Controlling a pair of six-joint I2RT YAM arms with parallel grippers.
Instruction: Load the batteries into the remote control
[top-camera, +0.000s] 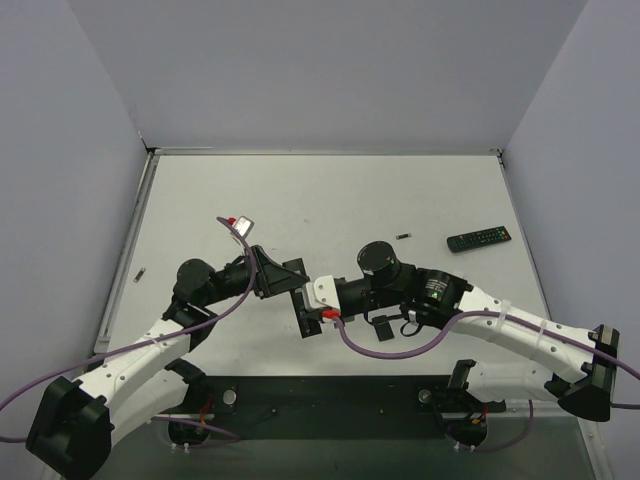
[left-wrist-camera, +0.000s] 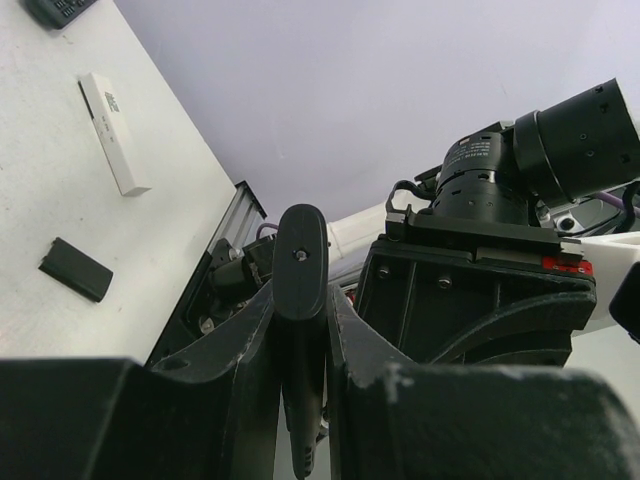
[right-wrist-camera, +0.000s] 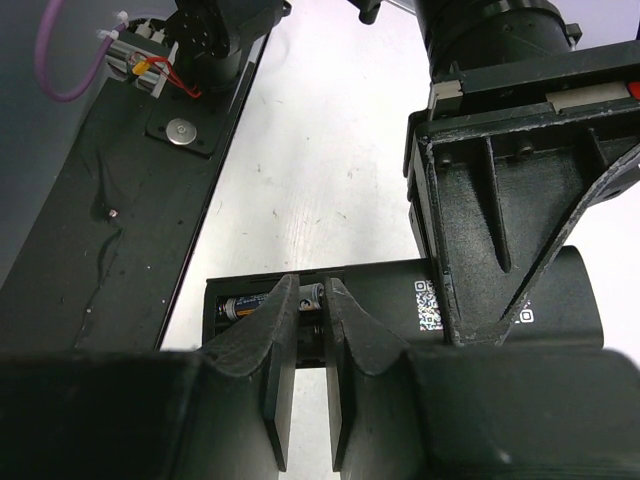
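Note:
My left gripper (top-camera: 293, 279) is shut on a black remote control (top-camera: 305, 320), held off the table at centre. The left wrist view shows this remote control (left-wrist-camera: 300, 260) edge-on between the jaws. In the right wrist view its back (right-wrist-camera: 400, 295) faces me with the compartment open, and one of the batteries (right-wrist-camera: 238, 306) lies in the upper slot. My right gripper (right-wrist-camera: 311, 300) has its tips at that compartment. Its jaws are nearly together with nothing between them, and the battery's metal end shows in the narrow gap. The right gripper (top-camera: 318, 298) meets the remote from the right.
A second black remote (top-camera: 479, 239) lies at the right. A loose battery (top-camera: 404, 236) lies to its left. A black cover (left-wrist-camera: 75, 268) and a white bar (left-wrist-camera: 113, 130) lie on the table. The dark base plate (right-wrist-camera: 110, 200) runs along the near edge.

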